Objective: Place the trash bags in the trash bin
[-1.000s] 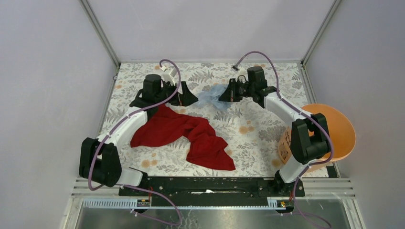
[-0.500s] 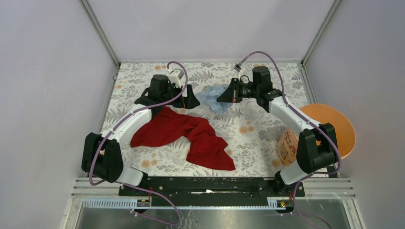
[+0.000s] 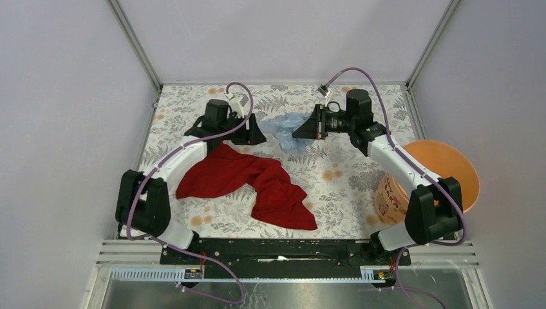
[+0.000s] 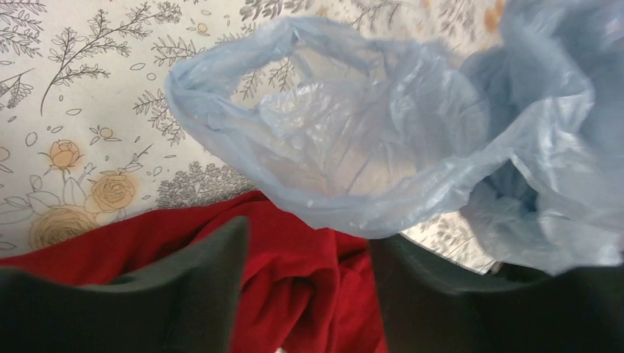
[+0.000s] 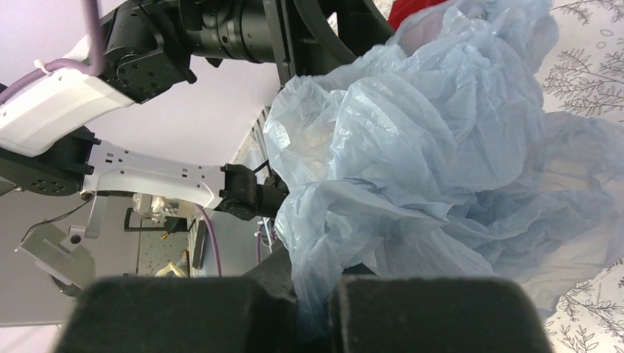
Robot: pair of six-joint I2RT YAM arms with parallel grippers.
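Red cloth (image 3: pixel 251 177) is lying spread across the near middle of the table (image 3: pixel 335 187), its far edge reaching under the left gripper (image 3: pixel 256 134). The trash bin (image 3: pixel 458 172) is sitting at the table's right edge, rim up, well apart from the bag, with bare floral surface running between them. The trash bag (image 3: pixel 286 127) is hanging from the right gripper over the far middle, between the two grippers: pale blue, translucent, heavily wrinkled and bunched. The right gripper (image 5: pixel 324 298) is pinching a fold of film, fingers pressed together. The left gripper's fingers are standing spread at the bag's edge, gripping nothing. The bag's mouth is gaping toward the left gripper; bunching is hiding the long axis.
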